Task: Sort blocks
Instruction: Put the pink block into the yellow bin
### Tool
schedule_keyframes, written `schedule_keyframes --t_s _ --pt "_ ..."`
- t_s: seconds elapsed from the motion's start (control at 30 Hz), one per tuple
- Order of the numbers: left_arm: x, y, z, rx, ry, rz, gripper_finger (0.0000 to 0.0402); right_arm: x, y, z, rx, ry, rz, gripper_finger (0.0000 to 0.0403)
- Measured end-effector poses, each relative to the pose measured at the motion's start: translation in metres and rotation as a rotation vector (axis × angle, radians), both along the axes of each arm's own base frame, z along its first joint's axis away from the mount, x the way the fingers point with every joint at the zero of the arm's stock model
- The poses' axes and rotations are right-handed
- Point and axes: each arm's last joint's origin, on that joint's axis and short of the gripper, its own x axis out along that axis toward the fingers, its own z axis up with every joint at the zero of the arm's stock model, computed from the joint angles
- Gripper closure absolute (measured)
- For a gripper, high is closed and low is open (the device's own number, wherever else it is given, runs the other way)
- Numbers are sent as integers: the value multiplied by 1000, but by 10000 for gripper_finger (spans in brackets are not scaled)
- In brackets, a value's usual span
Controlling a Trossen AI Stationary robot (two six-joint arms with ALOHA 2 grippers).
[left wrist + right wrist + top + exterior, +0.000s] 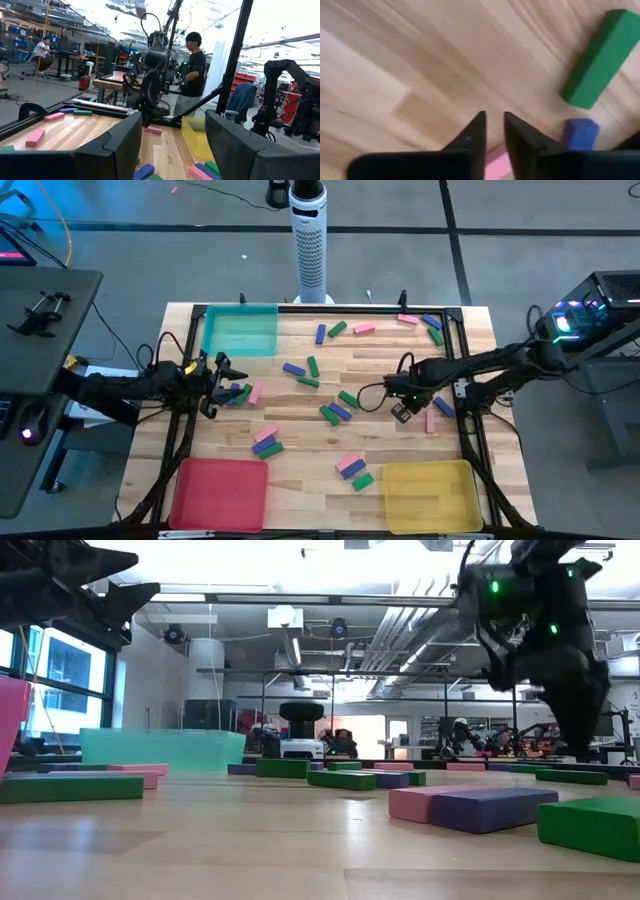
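Observation:
Blue, green and pink blocks lie flat and scattered over the wooden table, among them a green and blue cluster (337,411) and a pink and blue pair (436,414). My right gripper (402,412) points down to the right of these two groups. In its wrist view the right gripper (493,125) has its fingers nearly together, with a pink block (497,167) showing in the gap. A green block (600,57) and a blue block (580,134) lie on the wood beside it. My left gripper (218,380) waits open at the left edge, holding nothing. My right gripper comes from above, its fingers pointing down. A pink block on the table shows through the gap between the two fingers. The fingers hide the rest of the block, but they do not hold it.
A teal tray (240,330) sits at the far left corner, a red tray (220,492) at the near left and a yellow tray (432,492) at the near right. Black frame rails run along the table's sides. A person (192,75) stands beyond the table.

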Motion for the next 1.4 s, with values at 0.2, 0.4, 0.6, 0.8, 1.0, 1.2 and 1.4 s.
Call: schedule_keyframes --t_s 0.2,0.4,0.6,0.8,1.0,1.2,1.4 --pt "0 0 0 0 0 -1 197 -30 13 0 52 117 -172 198" --pt "0 0 0 0 -1 -1 197 -45 24 -22 72 152 -307 132" --pt "0 0 0 0 0 -1 197 -51 24 -44 54 129 -421 155" --pt "0 0 0 0 -2 -1 197 -56 23 -59 93 89 -453 225" --pt "0 0 0 0 -3 -1 197 -52 23 -52 39 73 -366 336" --pt "0 0 0 -36 -2 -9 197 -33 29 -20 -63 20 -243 358" --pt "0 0 1 -50 -4 -11 197 4 65 53 -20 -297 98 358"
